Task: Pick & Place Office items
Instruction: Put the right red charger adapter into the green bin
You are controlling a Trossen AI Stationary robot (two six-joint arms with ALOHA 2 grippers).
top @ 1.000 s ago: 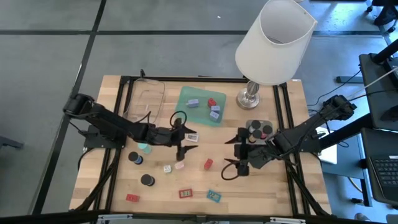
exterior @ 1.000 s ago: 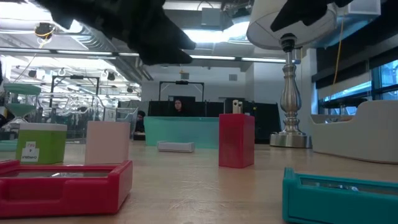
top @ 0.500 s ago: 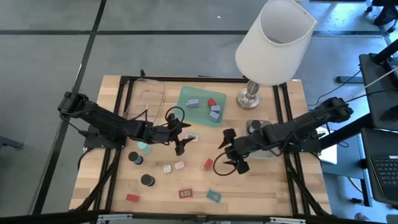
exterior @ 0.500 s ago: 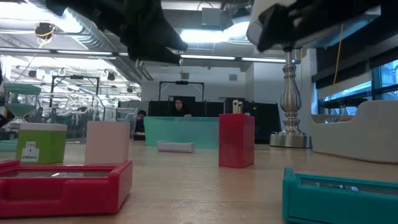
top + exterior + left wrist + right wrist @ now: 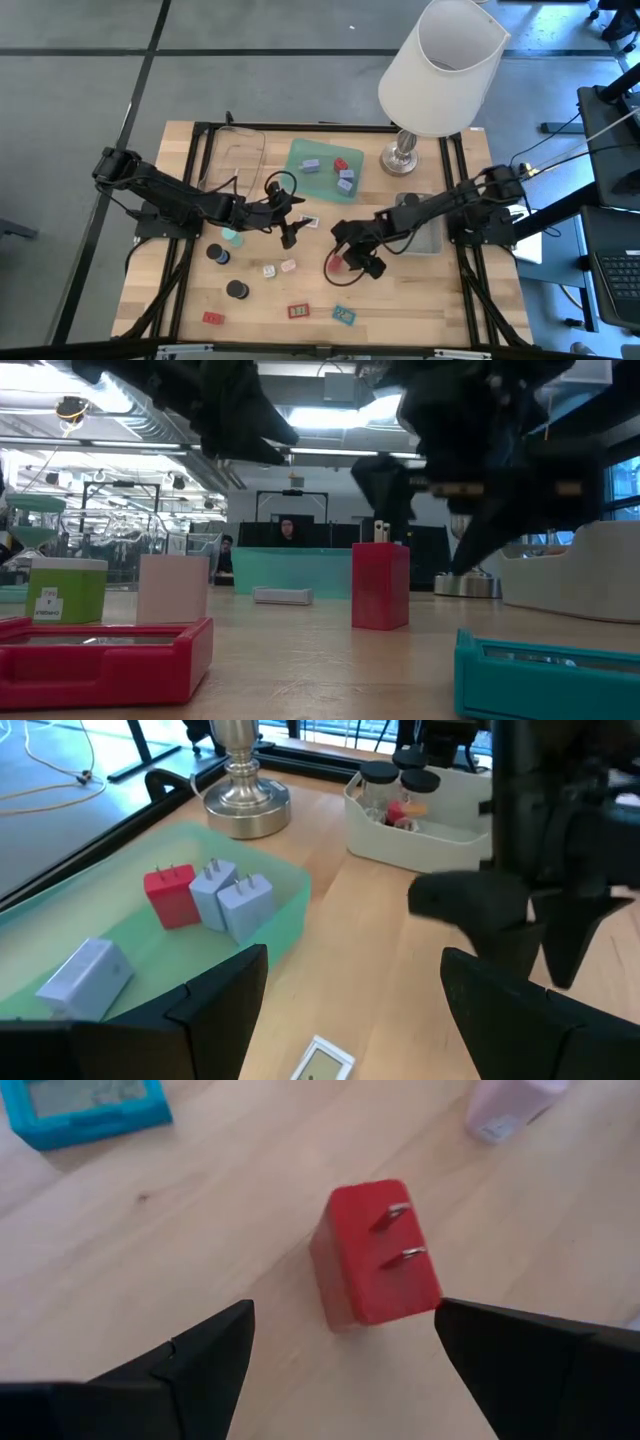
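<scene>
- Since the earlier frame the right gripper [image 5: 352,262] has come down and now hangs low over the red plug block [image 5: 378,1254]; the left gripper [image 5: 291,233] has pulled back a little and lifted off the small white card [image 5: 308,221].
- Right jaws stand apart, one finger on each side of the red plug block and neither touching it; the block stands on the bare wood with its two prongs up.
- Left jaws are also apart and hold nothing; they hover near the white card, just in front of the green tray [image 5: 300,186].
- Green tray: one red plug [image 5: 171,896], two lavender plugs [image 5: 232,898] side by side next to it, and a lavender block [image 5: 84,972] lying apart near the other end.
- Grey tray [image 5: 430,820]: black-capped jars and something red between them; it sits beside the lamp base [image 5: 246,805].
- Clear tray [image 5: 238,158]: I cannot tell what, if anything, is in it.
- On the wood in front: a white-topped block, a pink block [image 5: 288,266], a red flat case [image 5: 298,311], a teal flat case [image 5: 344,315], a second red case [image 5: 212,319] and two black caps [image 5: 236,289].
</scene>
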